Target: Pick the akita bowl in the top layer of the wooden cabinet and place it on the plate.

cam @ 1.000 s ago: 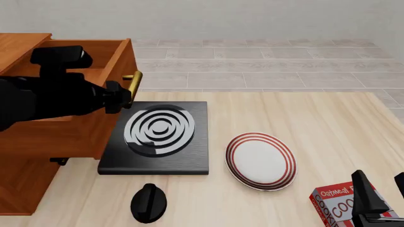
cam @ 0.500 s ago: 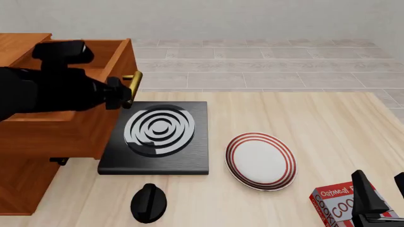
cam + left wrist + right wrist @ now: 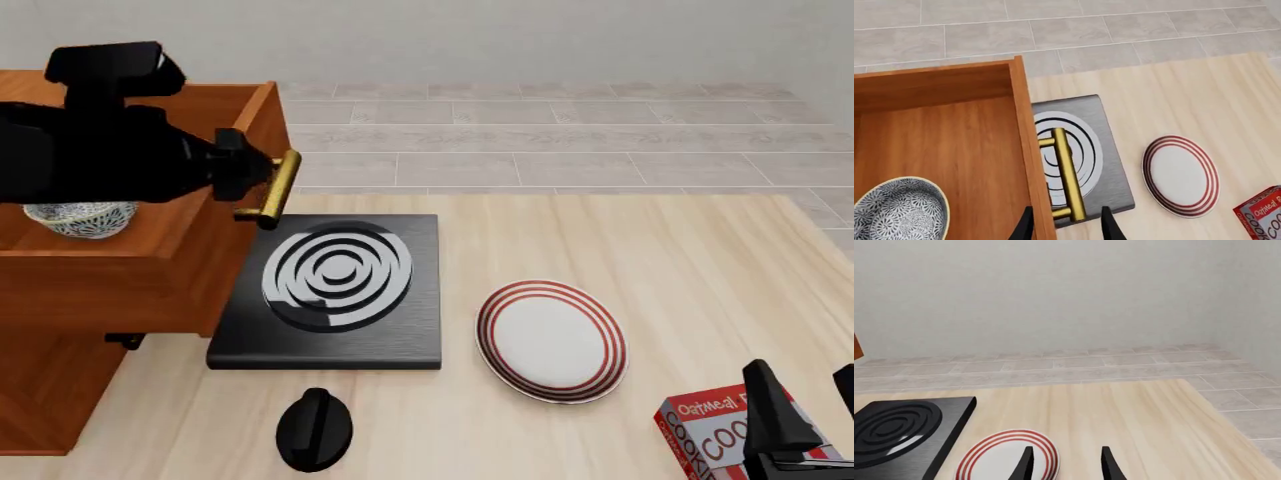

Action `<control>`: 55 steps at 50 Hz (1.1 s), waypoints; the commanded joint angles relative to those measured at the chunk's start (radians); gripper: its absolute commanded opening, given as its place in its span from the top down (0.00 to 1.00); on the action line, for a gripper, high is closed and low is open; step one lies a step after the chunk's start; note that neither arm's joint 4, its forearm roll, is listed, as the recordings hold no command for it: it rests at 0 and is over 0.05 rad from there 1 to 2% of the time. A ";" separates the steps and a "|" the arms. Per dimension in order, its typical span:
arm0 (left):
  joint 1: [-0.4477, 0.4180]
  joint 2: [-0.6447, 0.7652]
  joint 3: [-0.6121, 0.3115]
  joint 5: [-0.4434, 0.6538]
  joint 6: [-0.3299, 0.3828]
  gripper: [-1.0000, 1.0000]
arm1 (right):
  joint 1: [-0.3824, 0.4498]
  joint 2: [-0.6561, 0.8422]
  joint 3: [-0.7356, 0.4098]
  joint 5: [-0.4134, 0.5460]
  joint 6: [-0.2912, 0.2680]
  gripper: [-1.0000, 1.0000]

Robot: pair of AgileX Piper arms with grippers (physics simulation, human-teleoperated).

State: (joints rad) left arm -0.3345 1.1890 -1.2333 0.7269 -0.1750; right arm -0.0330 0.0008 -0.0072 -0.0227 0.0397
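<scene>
1. The akita bowl [image 3: 899, 211] is a small round bowl, white with a fine dark net-like pattern over its inside and outside and a pale rim. It sits on the floor of the top layer [image 3: 954, 145], upright and clear of the drawer's front wall.
2. The top layer [image 3: 160, 270] stands pulled out from the wooden cabinet [image 3: 47, 400], its front over the left edge of the black square slab [image 3: 334, 290]. Its brass bar handle [image 3: 1066, 175] is fixed to the front panel.
3. The left gripper [image 3: 1066, 229] sits above the drawer front; its two fingertips stand apart either side of the handle's end, with no contact visible. In the front view the arm hides its jaws.
4. The plate [image 3: 553, 340], white with concentric red rings, lies flat on the counter [image 3: 641, 260], just right of the slab and bare.
5. The right gripper [image 3: 1066, 465] hovers low at the counter's near right, jaws apart, holding nothing, beside a red cookie box [image 3: 714, 430].
6. A black knob-shaped object [image 3: 315, 430] rests on the counter in front of the slab.
</scene>
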 commanded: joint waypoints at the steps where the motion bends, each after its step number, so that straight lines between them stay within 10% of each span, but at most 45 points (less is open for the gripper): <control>1: -0.004 -0.006 -0.054 0.011 0.032 0.00 | 0.001 0.000 -0.001 0.000 -0.002 0.00; 55: 0.172 -0.002 -0.181 0.092 0.184 0.00 | 0.002 -0.001 -0.003 -0.008 -0.004 0.00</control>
State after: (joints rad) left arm -0.2012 1.1903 -1.4070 0.8129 -0.0270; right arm -0.0308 0.0003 -0.0106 -0.0285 0.0345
